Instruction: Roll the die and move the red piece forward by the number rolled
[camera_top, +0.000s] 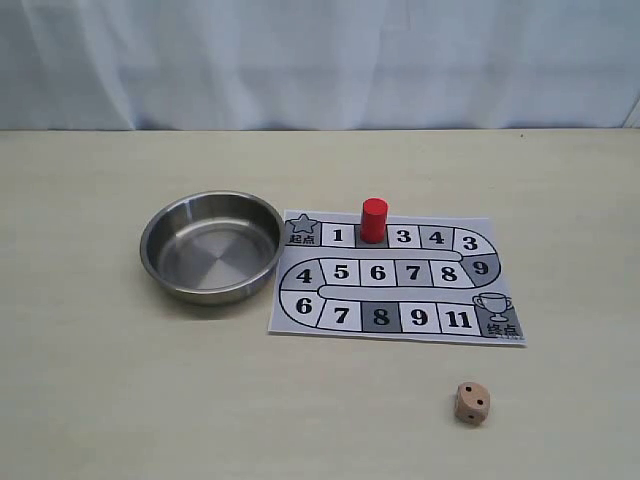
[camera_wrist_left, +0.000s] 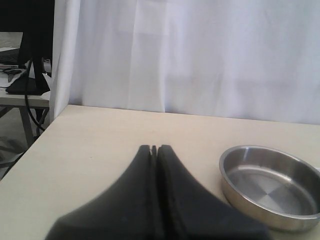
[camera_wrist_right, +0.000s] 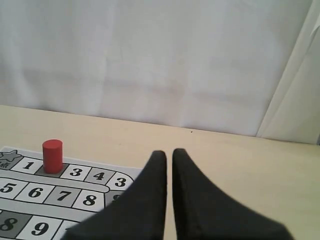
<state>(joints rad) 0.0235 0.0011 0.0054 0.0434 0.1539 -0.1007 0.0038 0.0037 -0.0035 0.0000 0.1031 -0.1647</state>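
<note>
The left gripper (camera_wrist_left: 154, 148) has its fingers pressed flat together, with nothing between them. The right gripper (camera_wrist_right: 168, 151) is all but closed, with only a thin slit between its tips, and it is also empty. Neither arm appears in the exterior view.

The right wrist camera looks past its tips at the red piece (camera_wrist_right: 52, 155). It stands upright on the numbered game board (camera_top: 381, 317), on the square between 1 and 3 along the board's 12 o'clock edge (camera_top: 374, 219).

The die (camera_top: 472, 402) lies on the bare table at about 5 o'clock from the board, well apart from it. A stainless steel dish (camera_top: 212, 255) sits at the board's 9 o'clock, just beside the sheet.

The die looks like wood, so it is probably light and rigid. Its rounded corners could squirt out of a skewed pinch, so two opposite flat faces, squarely centred, seem the best hold. The piece is smooth and likely tips easily, so grip it across its width from above.
</note>
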